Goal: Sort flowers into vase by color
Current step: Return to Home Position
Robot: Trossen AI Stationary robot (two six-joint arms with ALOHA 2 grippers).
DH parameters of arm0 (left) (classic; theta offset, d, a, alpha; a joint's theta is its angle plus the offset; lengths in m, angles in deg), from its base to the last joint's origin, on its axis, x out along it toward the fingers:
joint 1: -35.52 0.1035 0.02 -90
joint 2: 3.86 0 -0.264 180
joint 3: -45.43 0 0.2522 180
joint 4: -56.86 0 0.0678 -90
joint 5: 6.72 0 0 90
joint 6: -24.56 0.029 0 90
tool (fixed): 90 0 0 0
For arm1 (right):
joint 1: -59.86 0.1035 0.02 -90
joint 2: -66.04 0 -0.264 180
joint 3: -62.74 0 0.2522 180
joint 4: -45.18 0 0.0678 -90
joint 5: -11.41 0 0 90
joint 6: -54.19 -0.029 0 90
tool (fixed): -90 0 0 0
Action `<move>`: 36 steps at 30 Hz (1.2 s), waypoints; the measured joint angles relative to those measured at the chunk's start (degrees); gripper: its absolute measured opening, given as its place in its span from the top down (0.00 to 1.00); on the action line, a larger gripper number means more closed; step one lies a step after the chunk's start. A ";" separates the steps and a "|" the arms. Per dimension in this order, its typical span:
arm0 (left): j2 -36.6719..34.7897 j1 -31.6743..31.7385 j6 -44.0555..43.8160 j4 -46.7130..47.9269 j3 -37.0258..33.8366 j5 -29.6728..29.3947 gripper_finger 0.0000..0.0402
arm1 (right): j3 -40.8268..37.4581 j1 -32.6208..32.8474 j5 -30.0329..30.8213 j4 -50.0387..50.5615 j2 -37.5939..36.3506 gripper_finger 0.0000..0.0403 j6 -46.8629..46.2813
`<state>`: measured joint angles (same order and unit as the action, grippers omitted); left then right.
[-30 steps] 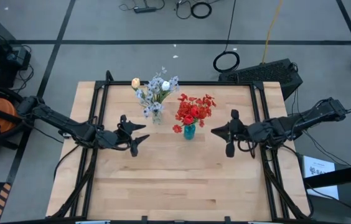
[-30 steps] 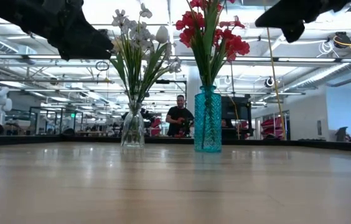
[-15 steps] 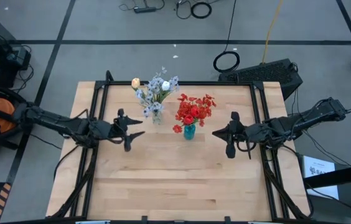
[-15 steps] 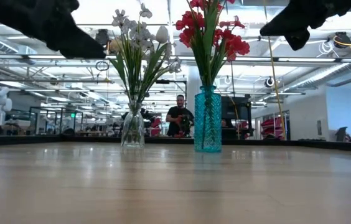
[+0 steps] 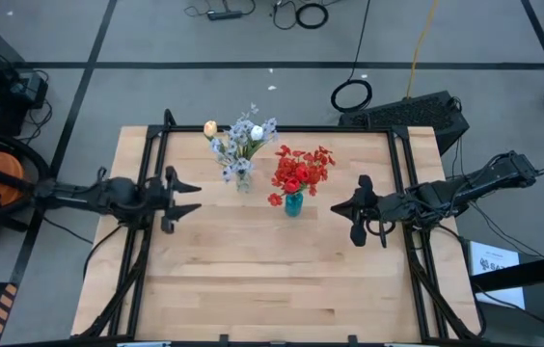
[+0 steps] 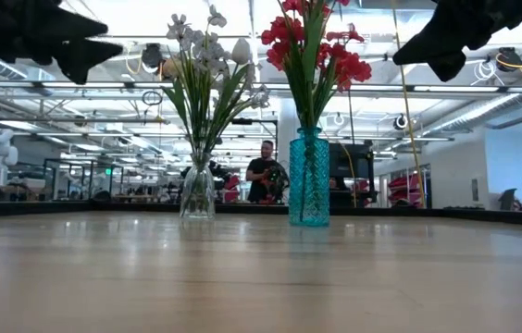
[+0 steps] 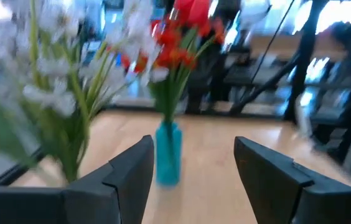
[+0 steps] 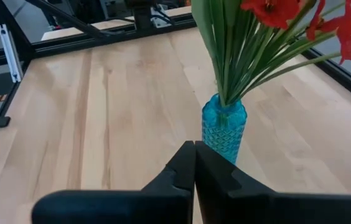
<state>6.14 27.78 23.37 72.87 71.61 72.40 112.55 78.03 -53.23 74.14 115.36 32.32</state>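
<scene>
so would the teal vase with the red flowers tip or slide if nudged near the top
The tall, narrow teal patterned vase would probably tip rather than slide: its base looks small and the long-stemmed red flowers rise high above it. Pushed low, it may slide on the smooth wooden table. It looks like glass, so likely breakable.

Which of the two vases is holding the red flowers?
The teal patterned vase; the clear vase beside it holds pale blue, white and peach-yellow flowers.

The pale flowers (image 7: 51, 93) and red flowers (image 7: 175, 43) (blue vase (image 7: 168, 158) too) show blurred.
</scene>
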 joint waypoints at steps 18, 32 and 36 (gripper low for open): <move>-9.99 8.90 -5.23 -7.31 -10.72 8.71 0.43 | 0.00 0.00 0.03 -0.07 0.00 1.00 0.48; -9.99 12.76 -4.43 0.43 -10.64 12.36 0.43 | 0.00 0.00 0.03 0.07 0.00 1.00 0.74; -9.99 12.74 -4.42 0.51 -10.63 12.52 0.43 | 0.00 0.00 -0.04 0.09 -0.02 1.00 1.58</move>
<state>-3.84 40.52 18.95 73.38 60.97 84.92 112.55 78.03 -53.27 74.23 115.35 33.91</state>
